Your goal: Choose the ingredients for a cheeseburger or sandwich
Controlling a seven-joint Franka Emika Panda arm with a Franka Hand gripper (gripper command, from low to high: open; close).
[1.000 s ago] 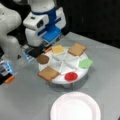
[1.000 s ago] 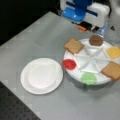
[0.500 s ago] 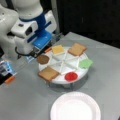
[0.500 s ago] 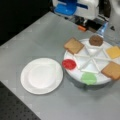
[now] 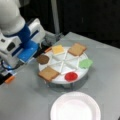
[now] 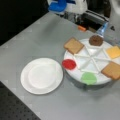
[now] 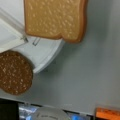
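Observation:
The ingredients lie in a white divided tray (image 5: 62, 67): a tan toast slice (image 5: 48, 73) at its near left, another toast slice (image 5: 77, 49) at the back, a yellow-orange cheese square (image 5: 58, 49) and a dark brown patty (image 5: 43, 59). My gripper (image 5: 27, 52), a blue and white hand, hangs just left of the patty in a front view, fingers hidden. The wrist view looks down on a toast slice (image 7: 55, 18) and the patty (image 7: 15, 72) at the tray's rim (image 7: 42, 52). No fingers show there. The cheeseburger or sandwich is out of view.
A green leaf piece (image 5: 85, 63) and a red disc (image 5: 70, 76) also lie in the tray. A white round plate (image 5: 75, 106) sits on the grey table in front of it, as in a front view (image 6: 41, 75). A small orange object (image 5: 9, 79) lies by the arm's base.
The arm has swung toward a front view's left and down, closer to the tray's patty side. The food pieces and the plate have not moved.

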